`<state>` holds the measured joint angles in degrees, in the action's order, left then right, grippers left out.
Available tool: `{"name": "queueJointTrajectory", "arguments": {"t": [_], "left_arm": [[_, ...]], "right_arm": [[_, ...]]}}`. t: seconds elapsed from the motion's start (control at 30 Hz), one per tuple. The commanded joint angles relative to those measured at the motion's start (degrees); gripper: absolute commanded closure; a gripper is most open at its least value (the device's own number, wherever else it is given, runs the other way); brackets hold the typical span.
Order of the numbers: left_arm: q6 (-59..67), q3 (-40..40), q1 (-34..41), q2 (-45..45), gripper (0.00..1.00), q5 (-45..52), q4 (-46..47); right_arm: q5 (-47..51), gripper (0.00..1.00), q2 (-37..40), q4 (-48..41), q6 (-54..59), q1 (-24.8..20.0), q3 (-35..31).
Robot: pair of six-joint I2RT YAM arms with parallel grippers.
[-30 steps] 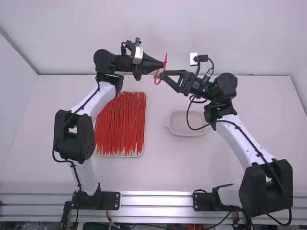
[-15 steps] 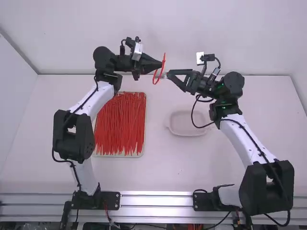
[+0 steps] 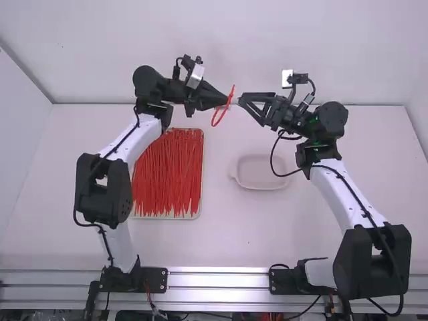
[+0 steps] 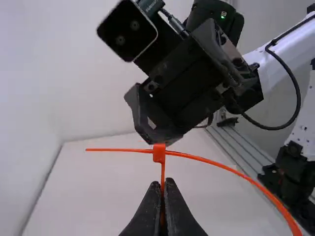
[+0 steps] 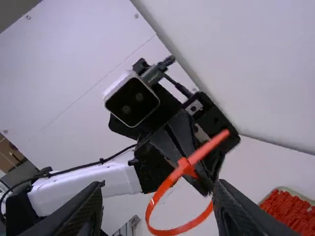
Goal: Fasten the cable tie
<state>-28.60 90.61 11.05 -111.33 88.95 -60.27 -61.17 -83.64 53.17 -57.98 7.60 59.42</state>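
A red cable tie (image 3: 219,115), bent into a loop, hangs in the air above the table's far middle. My left gripper (image 3: 226,101) is shut on it; in the left wrist view its fingertips (image 4: 161,191) pinch the strap just below the tie's head (image 4: 159,152). The strap (image 4: 222,168) curves away to one side. My right gripper (image 3: 243,99) faces the left one a short way off, open, not touching the tie. Its fingers (image 5: 81,214) stand wide apart in the right wrist view, with the loop (image 5: 178,195) and the left gripper (image 5: 194,157) beyond them.
A flat tray (image 3: 198,212) piled with many red cable ties (image 3: 167,172) lies on the table under the left arm. A shallow white dish (image 3: 259,173) sits to its right, below the right arm. Bare table lies in front of both.
The right gripper has drawn back to the right, away from the tie. The left gripper has dipped slightly, still holding the looped tie.
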Motion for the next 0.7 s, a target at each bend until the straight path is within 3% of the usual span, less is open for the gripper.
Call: {"name": "queueJointTrajectory", "arguments": {"t": [0.0, 0.13, 0.5, 0.67], "left_arm": [[-0.63, 1.38, 1.57, 0.98, 0.98, 0.74, 0.26], [-2.54, 1.38, 2.64, 0.98, 0.98, 0.74, -1.09], [-15.65, 0.83, 2.89, 0.98, 0.99, 0.68, -17.81], [-15.41, -0.61, 3.69, 0.98, 0.98, 0.68, -20.17]], "right_arm": [[-0.35, 0.44, -0.31, 0.68, -0.83, -0.61, 1.29], [-0.44, 0.45, -0.31, 0.0, -0.72, -0.94, 1.27], [-1.6, 0.49, -0.33, -1.01, -0.79, -2.43, 1.27], [-2.05, 0.51, -0.33, 2.16, -5.22, -1.36, 1.29]]}}
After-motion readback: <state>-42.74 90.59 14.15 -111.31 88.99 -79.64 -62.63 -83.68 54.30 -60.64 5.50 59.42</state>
